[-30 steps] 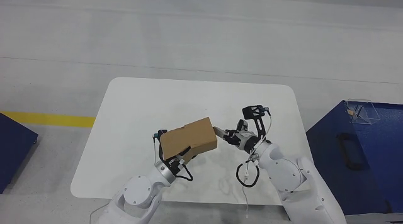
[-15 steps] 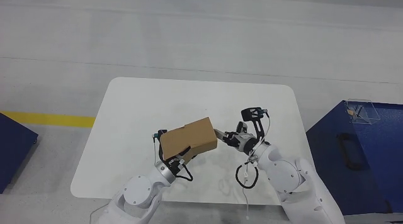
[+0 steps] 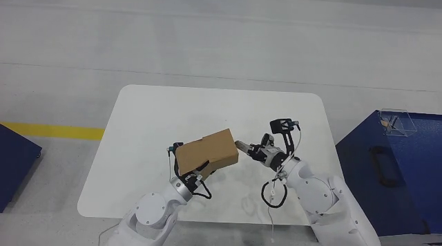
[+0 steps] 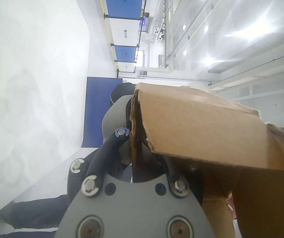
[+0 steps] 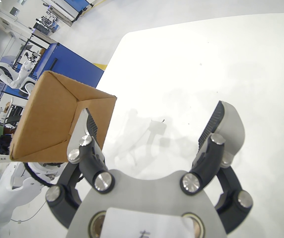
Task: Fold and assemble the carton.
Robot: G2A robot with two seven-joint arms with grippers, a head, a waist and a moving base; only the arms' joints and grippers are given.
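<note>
Brown carton [image 3: 207,150] held over the near middle of the white table [image 3: 152,115] by the left gripper [image 4: 133,137], fingers clamped on its left-end wall; the right gripper [image 5: 154,110], fingers wide apart, sits just right of it, one fingertip [image 5: 88,121] at its open right end.

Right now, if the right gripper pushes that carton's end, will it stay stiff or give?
The carton is thin cardboard with an open, hollow end, so it likely flexes there. It is probably light: it hangs above the table, held at one edge.
</note>
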